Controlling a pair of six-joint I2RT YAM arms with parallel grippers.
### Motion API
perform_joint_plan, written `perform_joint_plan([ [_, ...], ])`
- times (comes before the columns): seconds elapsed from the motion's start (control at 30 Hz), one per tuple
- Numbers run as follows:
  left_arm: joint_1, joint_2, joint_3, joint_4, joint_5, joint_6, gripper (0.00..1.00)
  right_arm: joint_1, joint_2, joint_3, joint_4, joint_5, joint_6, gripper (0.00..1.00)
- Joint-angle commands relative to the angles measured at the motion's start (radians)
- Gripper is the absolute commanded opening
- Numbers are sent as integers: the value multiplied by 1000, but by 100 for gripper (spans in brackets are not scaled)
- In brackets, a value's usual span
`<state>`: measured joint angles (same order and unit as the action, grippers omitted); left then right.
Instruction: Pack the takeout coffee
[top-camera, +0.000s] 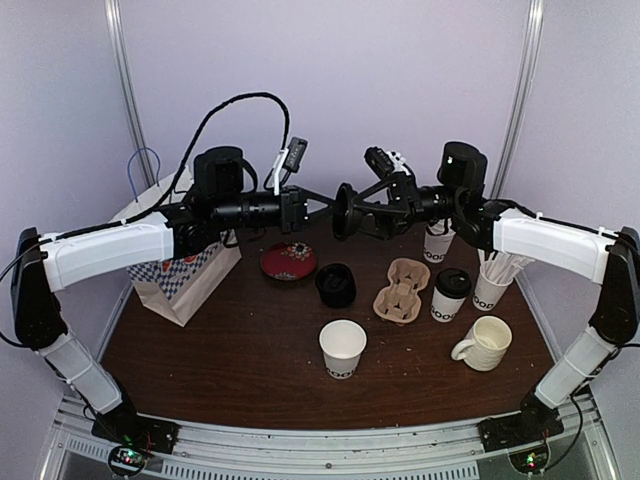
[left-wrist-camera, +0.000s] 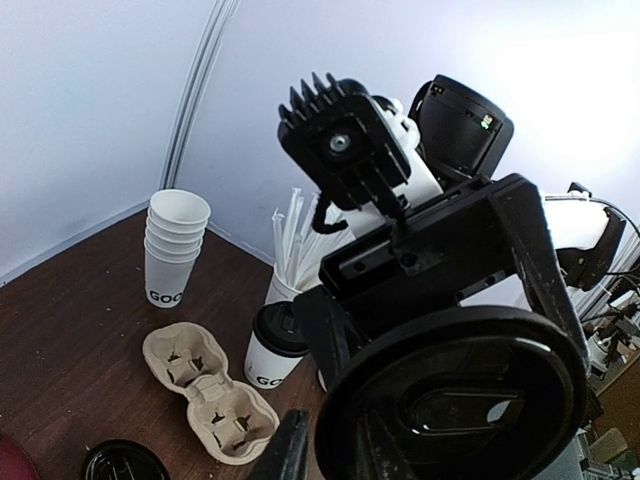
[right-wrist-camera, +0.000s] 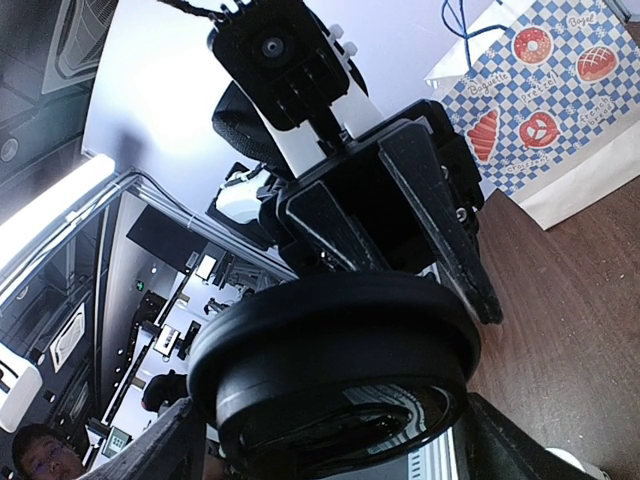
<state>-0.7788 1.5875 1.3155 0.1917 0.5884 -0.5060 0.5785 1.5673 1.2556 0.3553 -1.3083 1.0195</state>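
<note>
The dark brown wooden table (top-camera: 230, 360) is enclosed behind and at both sides by plain pale lilac walls (top-camera: 400, 70). Two aluminium posts (top-camera: 124, 90) are set at its far corners, and a slotted metal rail (top-camera: 330, 447) is fixed along its near edge. Beyond the table, a bright ceiling light strip (right-wrist-camera: 50, 215) and a ceiling vent (right-wrist-camera: 85, 30) are seen.

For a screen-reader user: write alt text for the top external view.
A black dome lid is held in mid-air between the left gripper and the right gripper, above a dark table. Below stand an empty pulp carrier, a lidded cup, a lidless cup, a cream mug and a checked paper bag.
</note>
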Motion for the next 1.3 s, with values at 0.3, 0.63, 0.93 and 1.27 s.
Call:
perform_joint_plan([
  [0.3,3,-28,11,-128,-123,81,66,-14,-28,20,-388,56,-354,80],
  [0.63,9,-145,51,-598,-399,349,79,35,-3,220,-1170,426,-1145,80],
  [0.93,108,-254,-93,-497,-490,308,80,233,56,346,-1441,819,-1455,83],
  [1.27,181,-349,-159,-474,-543,301,82,397,226,496,-1575,1092,-1563,86],
])
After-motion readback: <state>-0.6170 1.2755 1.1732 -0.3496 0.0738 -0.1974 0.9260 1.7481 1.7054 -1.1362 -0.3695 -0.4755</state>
